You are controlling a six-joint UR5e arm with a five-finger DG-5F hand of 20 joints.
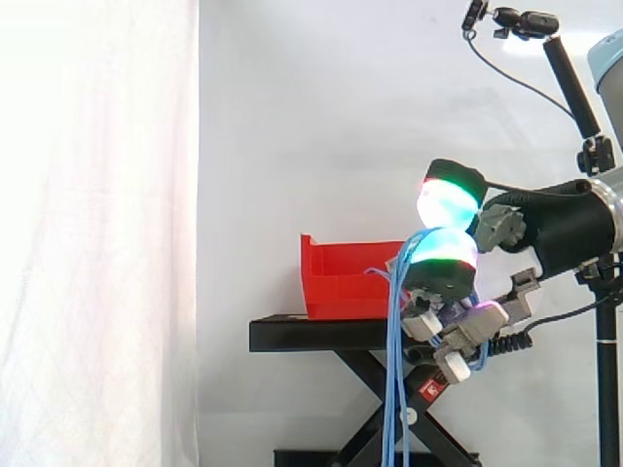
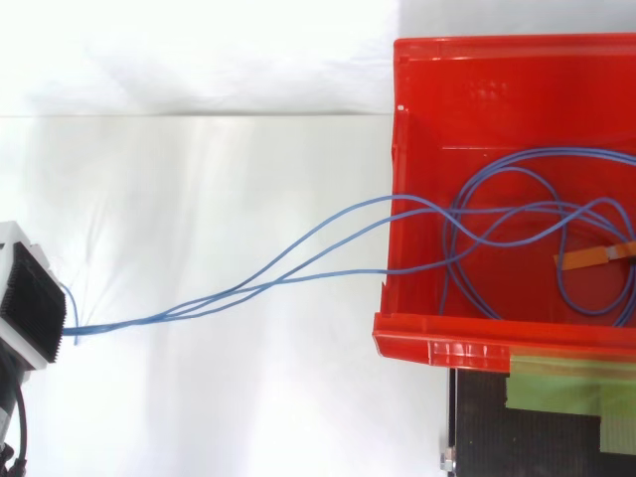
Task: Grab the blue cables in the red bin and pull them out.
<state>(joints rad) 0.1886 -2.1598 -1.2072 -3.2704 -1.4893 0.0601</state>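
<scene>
Side view, hand (image 1: 547, 226): comes in from the right, level with the top of the bin; two glowing pads (image 1: 449, 202), one above the other, are pressed together and pinch the cables between them.
Side view, blue cables (image 1: 393, 370): a short stretch sticks out left in front of the bin's right end; from the pads several strands hang straight down in front of the stand.
Side view, red bin (image 1: 341, 277): sits on the black scissor stand (image 1: 311, 334), just left of the hand.
Top view, red bin (image 2: 467, 343): at the right, its open front wall facing the bottom of the picture.
Top view, blue cables (image 2: 298, 263): loose loops lie inside the bin; three or so strands cross its left wall and stretch leftward over the white surface, drawing together as they reach the hand.
Top view, hand (image 2: 30, 303): at the left edge, where the strands end.
Top view, orange tag (image 2: 596, 256): stuck on a loop inside the bin.
Top view, green tape (image 2: 556, 386): on the stand, touching the bin's lower rim.
</scene>
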